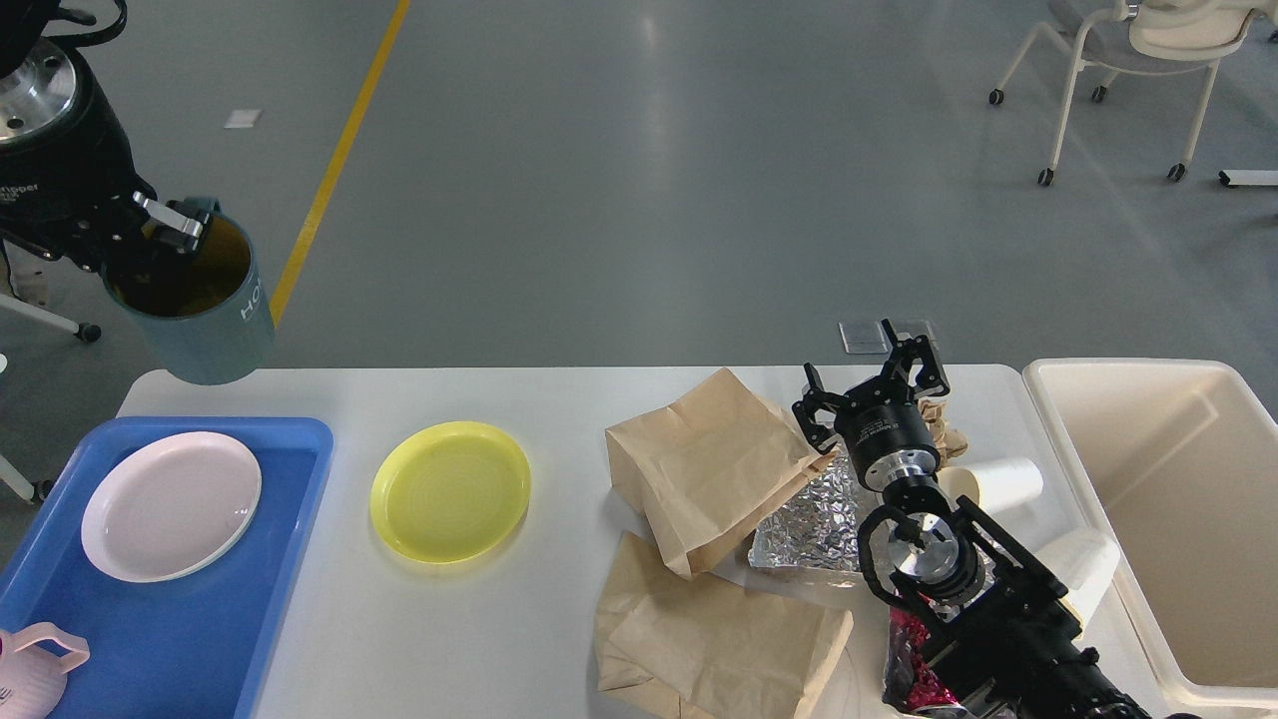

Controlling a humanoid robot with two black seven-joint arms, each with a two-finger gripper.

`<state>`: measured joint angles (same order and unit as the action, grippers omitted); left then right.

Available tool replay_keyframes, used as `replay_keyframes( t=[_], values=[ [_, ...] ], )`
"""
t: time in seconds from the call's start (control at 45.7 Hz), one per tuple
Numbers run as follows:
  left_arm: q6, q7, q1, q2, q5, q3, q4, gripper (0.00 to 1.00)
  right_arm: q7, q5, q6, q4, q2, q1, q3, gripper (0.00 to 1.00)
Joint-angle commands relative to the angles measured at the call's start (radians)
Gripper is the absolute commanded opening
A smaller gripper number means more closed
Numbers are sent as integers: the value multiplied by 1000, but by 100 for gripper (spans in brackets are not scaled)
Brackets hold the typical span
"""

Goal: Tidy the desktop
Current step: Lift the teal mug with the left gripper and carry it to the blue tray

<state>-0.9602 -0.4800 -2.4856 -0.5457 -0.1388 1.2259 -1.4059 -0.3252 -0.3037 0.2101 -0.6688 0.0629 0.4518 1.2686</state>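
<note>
The white desktop [559, 399] carries a yellow plate [449, 491], two brown paper bags [714, 469] [714, 639], crumpled foil [814, 524] and two tipped white paper cups [998, 484] [1083, 569]. My left gripper [165, 235] is high at the far left, shut on the rim of a teal cup [200, 310] that hangs in the air above the table's back left corner. My right gripper [869, 377] stands open, empty, over the back edge of the foil, beside the upper bag.
A blue tray [200, 639] at the left holds a pale plate [172, 504] and a pink mug [35, 664]. A cream bin [1168, 519] stands at the right. Crumpled brown paper [947, 424] and a red wrapper [911, 664] lie by my right arm.
</note>
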Motion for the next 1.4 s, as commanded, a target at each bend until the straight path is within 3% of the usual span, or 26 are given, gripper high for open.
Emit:
replay_keyframes(
  t=[0.0, 0.197, 0.416, 0.832, 1.379],
  values=[
    [0, 0, 146, -54, -83, 4, 4, 0, 0, 0, 0, 0, 0, -1, 0, 100],
    [241, 0, 434, -120, -177, 0, 4, 0, 0, 0, 0, 0, 0, -1, 0, 100],
    [426, 1, 634, -131, -176, -11, 1, 0, 0, 0, 0, 0, 0, -1, 0, 100],
    [528, 12, 876, -126, -166, -59, -8, 0, 0, 0, 0, 0, 0, 1, 0, 100],
    [615, 14, 956, -120, -174, -57, -5, 0, 0, 0, 0, 0, 0, -1, 0, 100]
  ],
)
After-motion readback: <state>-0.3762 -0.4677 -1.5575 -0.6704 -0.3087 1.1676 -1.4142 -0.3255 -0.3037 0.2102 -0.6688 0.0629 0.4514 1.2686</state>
